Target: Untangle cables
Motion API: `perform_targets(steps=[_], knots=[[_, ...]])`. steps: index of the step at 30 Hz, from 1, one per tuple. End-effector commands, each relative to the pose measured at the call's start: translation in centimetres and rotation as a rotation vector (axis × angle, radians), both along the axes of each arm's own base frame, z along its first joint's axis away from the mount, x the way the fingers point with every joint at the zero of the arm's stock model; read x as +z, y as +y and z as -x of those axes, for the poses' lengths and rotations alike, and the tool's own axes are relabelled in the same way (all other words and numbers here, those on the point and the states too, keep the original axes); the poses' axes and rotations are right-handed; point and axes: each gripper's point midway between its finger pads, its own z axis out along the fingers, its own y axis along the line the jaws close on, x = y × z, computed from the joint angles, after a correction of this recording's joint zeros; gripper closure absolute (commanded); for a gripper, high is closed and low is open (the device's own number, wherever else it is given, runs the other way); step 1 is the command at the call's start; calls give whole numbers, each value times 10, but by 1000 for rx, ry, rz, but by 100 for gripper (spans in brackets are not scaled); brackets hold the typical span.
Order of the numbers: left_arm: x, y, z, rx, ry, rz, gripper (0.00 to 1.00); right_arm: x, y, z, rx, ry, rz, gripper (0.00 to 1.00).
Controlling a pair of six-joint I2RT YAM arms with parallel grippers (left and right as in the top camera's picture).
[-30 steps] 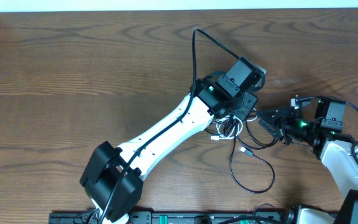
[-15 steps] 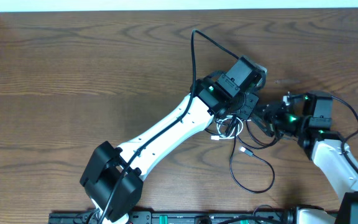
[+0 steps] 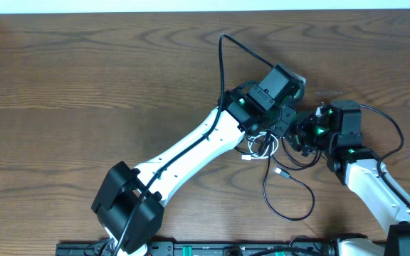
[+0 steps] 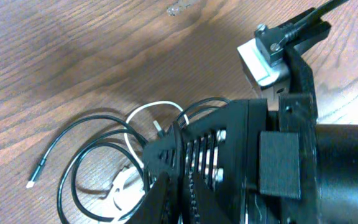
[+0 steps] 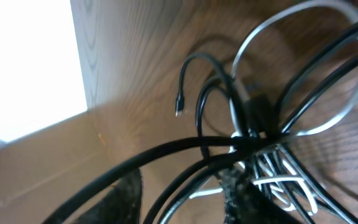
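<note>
The cables (image 3: pixel 260 148) lie knotted at mid-table, black cords with a white one woven in. A long black loop (image 3: pixel 311 203) trails toward the front, ending in a small white plug (image 3: pixel 280 171). My left gripper (image 3: pixel 267 135) is held well above the knot's upper edge. Its fingers (image 4: pixel 178 186) are pressed shut beside the white cord (image 4: pixel 143 111); whether a cord is pinched does not show. My right gripper (image 3: pixel 299 135) reaches into the knot from the right. In the right wrist view it stands open (image 5: pixel 182 199), with black and white cords (image 5: pixel 247 140) running between its fingers.
The right arm's wrist (image 4: pixel 328 168) crowds close against my left gripper. A thick black arm wire (image 3: pixel 223 67) arches over the table behind the left wrist. The table's far edge (image 3: pixel 191 11) meets a pale wall, and a rail (image 3: pixel 205 249) runs along the front.
The right gripper has swung left and slightly farther back, into the knot beside the left gripper. The left arm and the trailing loop have not moved.
</note>
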Motion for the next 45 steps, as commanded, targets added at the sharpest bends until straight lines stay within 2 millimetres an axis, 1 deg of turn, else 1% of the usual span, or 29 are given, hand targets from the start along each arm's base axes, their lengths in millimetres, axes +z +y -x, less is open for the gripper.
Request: perform_targets(steps=[1,5,7,10,12,16,19,23,26,28,29,32,34,37,38,39,40,42,43,45], knots=[[9,-2,2,-1,-4,24,92,-4,-5,-3,-38,6,27,67],[9,-2,1,-1,-4,24,93,-5,-5,-3,-37,9,27,71],[9,-2,1,0,-5,23,92,-7,-4,-2,-35,15,28,75],[8,-1,1,0,-9,19,92,-13,-3,1,-27,39,31,88],[8,-1,1,-2,-11,18,92,-19,-4,7,-15,66,44,99],[9,0,-2,-22,-31,11,93,-33,-5,23,15,139,75,99],[13,4,-10,-5,-41,23,92,-40,-6,33,57,157,110,99],[27,10,-18,16,-66,50,93,-42,-7,36,84,151,133,99],[37,15,-17,21,-75,60,93,-41,-7,34,84,139,131,99],[38,21,-14,27,-66,48,92,-39,-5,33,93,131,120,99],[35,25,-12,29,-52,32,92,-37,-2,34,123,113,119,99],[26,37,-8,42,-8,-11,92,-38,-5,34,205,39,182,90],[20,48,-7,56,24,-42,91,-40,-9,36,226,30,204,85],[11,64,-4,78,69,-85,83,-39,-14,37,273,-11,238,80],[10,68,-4,85,81,-95,77,-37,-14,38,282,-19,240,78],[8,73,-3,92,94,-107,74,-35,-16,38,286,-23,246,76],[6,76,-3,96,104,-114,72,-32,-17,39,291,-26,253,75],[4,82,-3,106,122,-122,71,-23,-19,38,314,-51,273,68],[4,84,-3,109,127,-123,71,-20,-19,38,322,-60,280,67],[2,86,-5,115,132,-127,66,-12,-20,38,340,-74,294,65]])
